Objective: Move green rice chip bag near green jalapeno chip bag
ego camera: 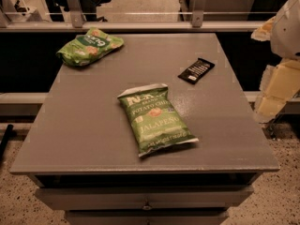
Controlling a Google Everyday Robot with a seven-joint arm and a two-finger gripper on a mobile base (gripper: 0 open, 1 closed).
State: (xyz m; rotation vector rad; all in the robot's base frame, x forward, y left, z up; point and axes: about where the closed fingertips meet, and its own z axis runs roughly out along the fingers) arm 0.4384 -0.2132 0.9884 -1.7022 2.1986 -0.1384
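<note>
The green rice chip bag (90, 46) is small, puffy and light green with a dark logo band. It lies at the far left corner of the grey table (84, 125). The green jalapeno chip bag (155, 118) is longer and flatter, with a white top edge and "JALAPENO" lettering. It lies flat in the middle of the table, toward the front. The two bags are well apart. My gripper (277, 89) shows only as pale arm parts at the right edge of the view, off the table's right side and away from both bags.
A small black packet with white markings (196, 70) lies on the table's right rear part. A rail and glass partition (140, 15) run behind the table. Drawers (145, 198) sit under the tabletop's front edge. Speckled floor lies around the table.
</note>
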